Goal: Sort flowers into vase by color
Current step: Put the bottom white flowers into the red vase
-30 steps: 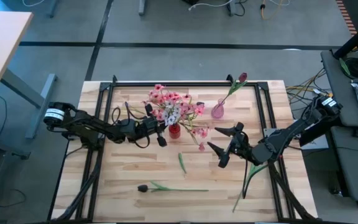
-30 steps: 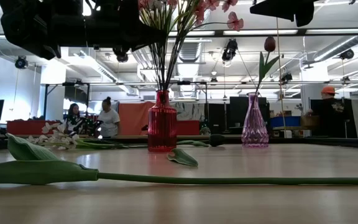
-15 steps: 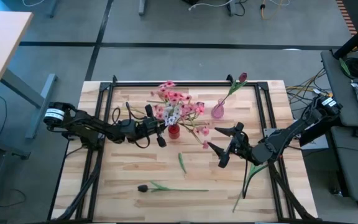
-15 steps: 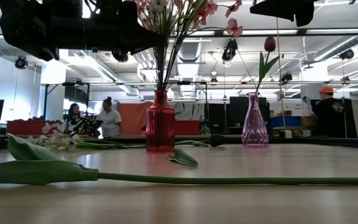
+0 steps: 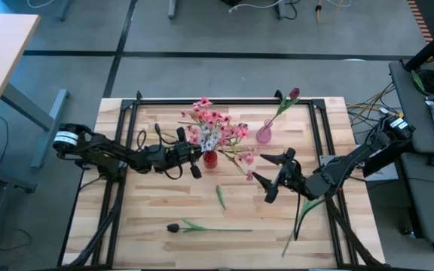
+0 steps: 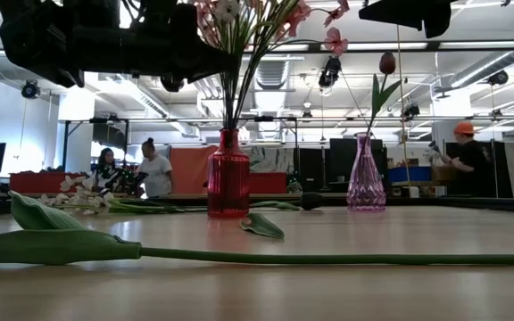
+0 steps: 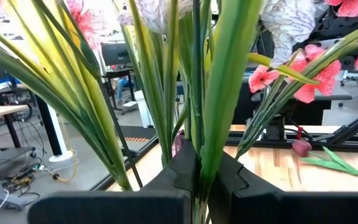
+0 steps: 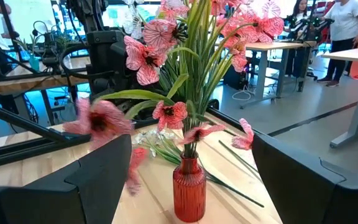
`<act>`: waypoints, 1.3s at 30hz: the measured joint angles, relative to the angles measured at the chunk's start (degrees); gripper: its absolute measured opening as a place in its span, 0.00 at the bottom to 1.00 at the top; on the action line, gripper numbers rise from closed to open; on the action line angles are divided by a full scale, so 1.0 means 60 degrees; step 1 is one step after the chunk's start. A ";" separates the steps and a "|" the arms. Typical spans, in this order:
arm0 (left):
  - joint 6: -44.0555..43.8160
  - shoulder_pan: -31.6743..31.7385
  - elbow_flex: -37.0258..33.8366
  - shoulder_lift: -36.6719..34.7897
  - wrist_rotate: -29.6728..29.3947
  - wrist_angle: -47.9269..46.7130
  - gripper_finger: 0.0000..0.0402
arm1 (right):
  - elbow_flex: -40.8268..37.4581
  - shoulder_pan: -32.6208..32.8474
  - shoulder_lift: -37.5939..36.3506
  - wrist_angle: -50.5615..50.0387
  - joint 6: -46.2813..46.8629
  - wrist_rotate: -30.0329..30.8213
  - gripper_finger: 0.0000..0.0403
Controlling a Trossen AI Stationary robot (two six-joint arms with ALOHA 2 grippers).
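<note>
So the left gripper (image 5: 195,153) is clamped tight on the green stems of the pink flowers (image 5: 215,124), which sit in the red vase (image 5: 211,157) a little toward 12 o'clock of the table's middle. The left wrist view shows it well: the two dark fingers (image 7: 182,171) pinched together with a stem squeezed between them, blossoms fanning out above. In the low view the bunch stands up out of the red vase's neck with the arm's dark bulk hanging over it.

The right gripper (image 5: 266,176) is over at about 3 o'clock of the red vase, off the wood, its fingers spread wide with nothing between them, facing the bouquet.

Other stuff: the pink glass vase (image 5: 264,135) sits around 2 o'clock from the red one, with a dark red tulip (image 5: 293,94) leaning out toward the far edge. A near-black tulip (image 5: 173,227) lies flat near the 6 o'clock edge, stem running toward 3. A loose green leaf (image 5: 221,197) lies between it and the red vase. White sprigs (image 6: 77,200) lie on the table too, seen low.
</note>
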 joint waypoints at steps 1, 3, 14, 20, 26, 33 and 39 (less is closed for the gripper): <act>-0.0007 0.0000 0.0000 0.0000 0.0000 0.0002 0.01 | 0.0000 0.0000 0.0000 0.0000 0.0001 0.0000 0.81; -0.0009 0.0000 0.0000 0.0000 0.0000 0.0005 0.02 | 0.0002 0.0000 0.0000 0.0000 0.0000 -0.0001 0.81; -0.0007 0.0000 0.0000 0.0000 0.0000 -0.0110 0.14 | 0.0003 0.0000 0.0000 0.0000 -0.0001 0.0000 0.81; -0.0007 -0.0012 0.0000 0.0000 0.0000 -0.0146 0.23 | 0.0002 0.0000 0.0000 0.0000 -0.0004 -0.0002 0.81; -0.0007 -0.0099 0.0000 0.0000 0.0021 -0.0211 0.38 | 0.0003 0.0000 0.0000 0.0000 -0.0007 -0.0004 0.81; -0.0007 -0.0458 0.0000 -0.0206 -0.0068 -0.0401 0.52 | 0.0001 0.0000 -0.0004 0.0000 0.0080 -0.0004 0.81; -0.0095 -0.0849 0.0000 -0.0961 -0.1134 -0.1955 0.57 | 0.0003 0.0022 -0.0006 0.0000 0.0513 0.0000 0.81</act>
